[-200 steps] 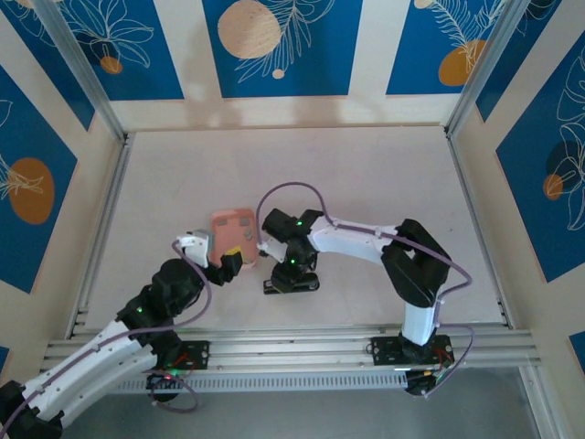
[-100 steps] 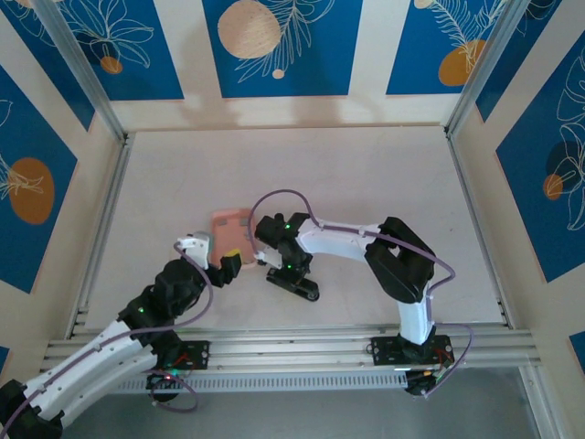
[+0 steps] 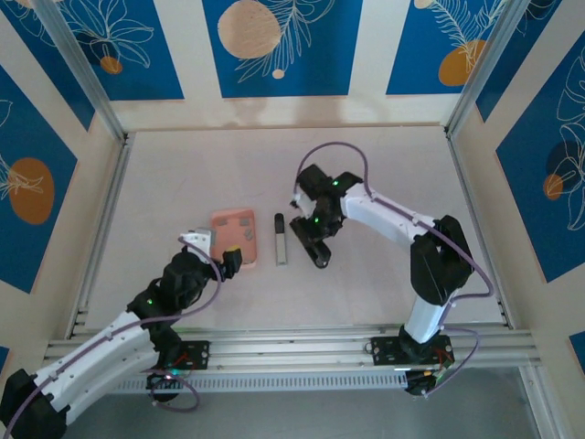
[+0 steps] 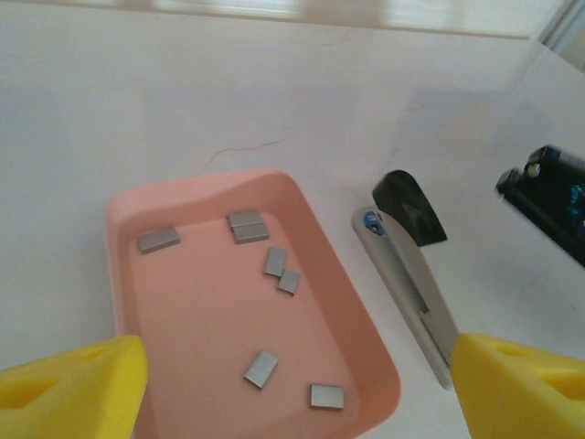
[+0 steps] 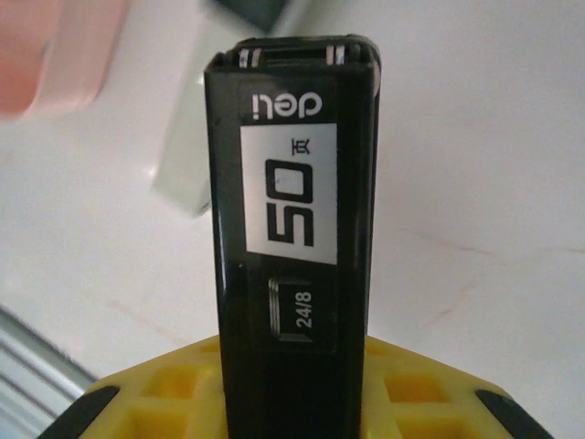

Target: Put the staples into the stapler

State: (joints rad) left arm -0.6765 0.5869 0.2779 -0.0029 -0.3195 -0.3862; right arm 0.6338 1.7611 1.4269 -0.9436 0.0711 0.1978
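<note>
Right wrist: stapler (image 5: 291,229) reads "deli", "50", "24/8".

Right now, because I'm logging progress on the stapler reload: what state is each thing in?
left gripper: jaws open, near the tray.
right gripper: jaws shut on the stapler top arm.
silver bar: lying flat beside the tray, apart from the top arm.
staples: seven, loose in the tray, none loaded.
tray: upright, holding the staples.
</note>
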